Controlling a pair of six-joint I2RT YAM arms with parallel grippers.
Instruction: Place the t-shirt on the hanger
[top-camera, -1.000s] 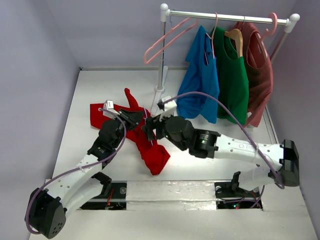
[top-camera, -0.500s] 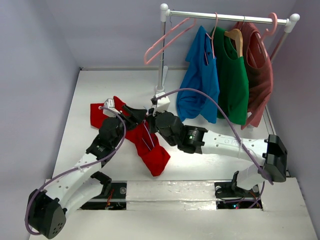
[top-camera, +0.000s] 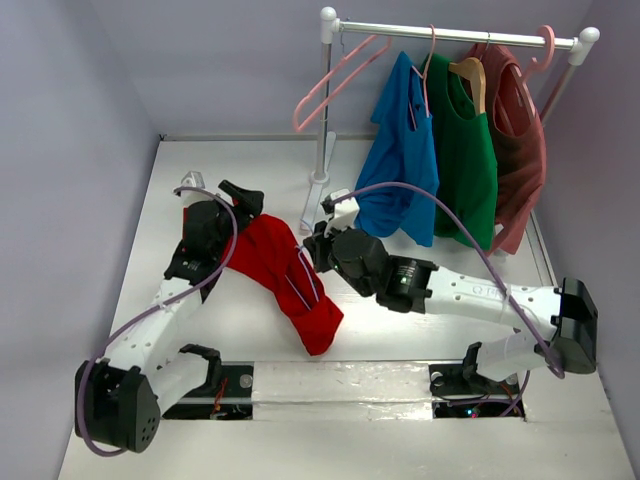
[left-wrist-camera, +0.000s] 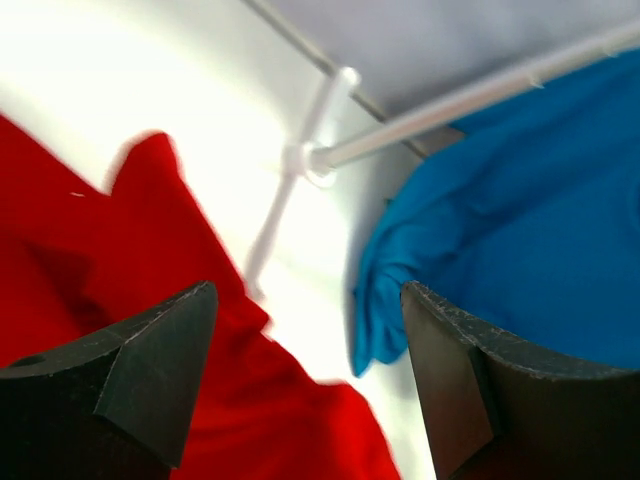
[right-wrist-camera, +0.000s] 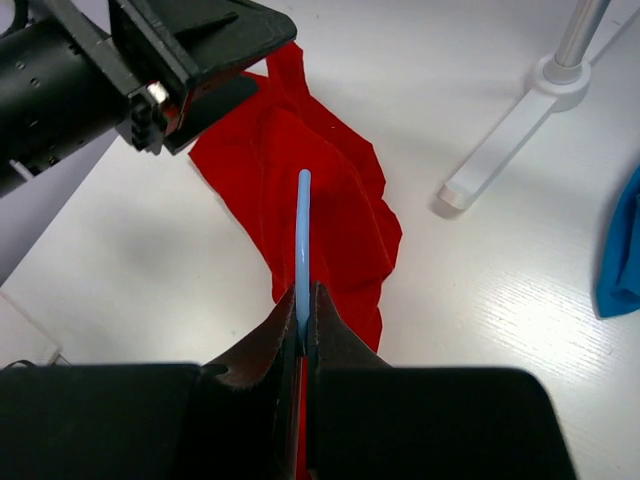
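– red t-shirt (top-camera: 270, 262) lies crumpled on the table (top-camera: 240, 170); the right gripper (right-wrist-camera: 305, 300) pinches the hanger (right-wrist-camera: 303, 225) just above it.
– left gripper (left-wrist-camera: 308, 300) gapes empty. i'd say it needs the collar next, so the hanger can thread in.

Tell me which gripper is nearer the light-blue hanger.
Right. The right gripper clamps the light-blue hanger; the left gripper is open, apart from it, by the red t-shirt.

Overhead view, close wrist views, t-shirt (top-camera: 268, 258) shared
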